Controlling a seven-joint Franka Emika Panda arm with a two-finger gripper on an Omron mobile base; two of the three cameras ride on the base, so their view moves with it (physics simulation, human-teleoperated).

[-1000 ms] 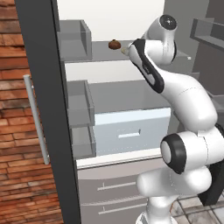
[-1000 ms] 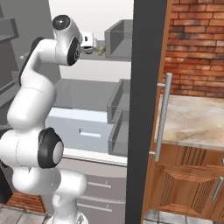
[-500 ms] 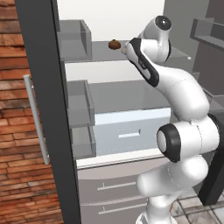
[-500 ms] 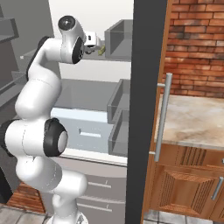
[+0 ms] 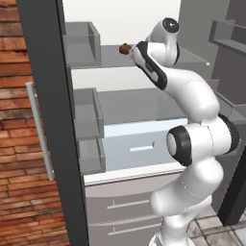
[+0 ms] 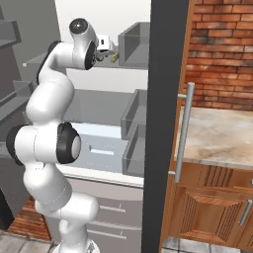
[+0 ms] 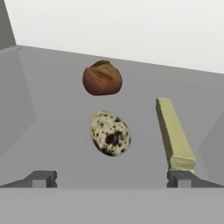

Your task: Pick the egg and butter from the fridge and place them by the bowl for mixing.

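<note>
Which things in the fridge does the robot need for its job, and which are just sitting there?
Needed for the job:
- the egg, speckled, on the fridge shelf ahead of the open gripper's tips
- the butter, a pale yellow stick lying beside the egg

Just sitting there:
- the brown lump, farther back on the same shelf
- the clear door bins

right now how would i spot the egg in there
Look in the open fridge, on its upper grey shelf. Three small things lie there; the egg sits in front of the brown lump and beside the pale yellow butter stick. It alone is oval, pale and dark-speckled.
</note>
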